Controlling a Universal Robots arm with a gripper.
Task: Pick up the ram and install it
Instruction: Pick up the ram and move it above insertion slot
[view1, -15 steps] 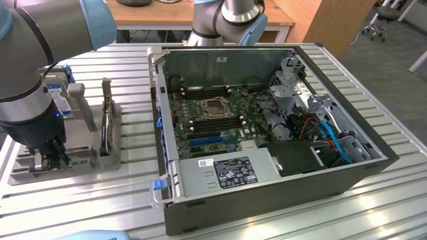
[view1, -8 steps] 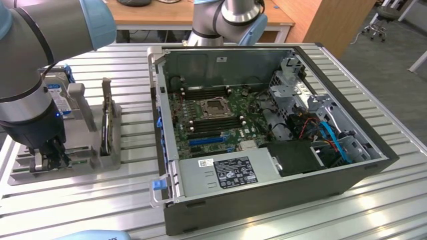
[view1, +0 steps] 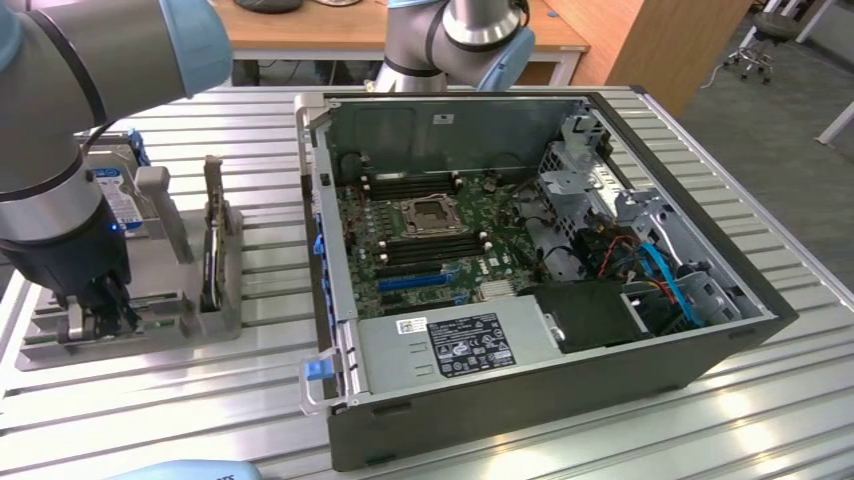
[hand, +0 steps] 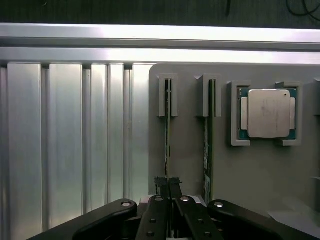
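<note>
ram (hand: 167, 135): dark green | processor (hand: 268, 113): silver top | gripper (hand: 169, 186): black | holder (hand: 187, 145): grey | table (hand: 65, 140): ribbed silver

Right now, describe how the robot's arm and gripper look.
The arm is built of silver-grey tubes with pale blue joint caps and ends in a black wrist section. The gripper is black, with two slim angled fingers fastened by shiny round screws.

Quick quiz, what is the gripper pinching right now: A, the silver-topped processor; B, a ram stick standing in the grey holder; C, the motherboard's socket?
B: the gripper is shut on the thin edge of the ram standing in the holder, with the processor lying apart.
</note>
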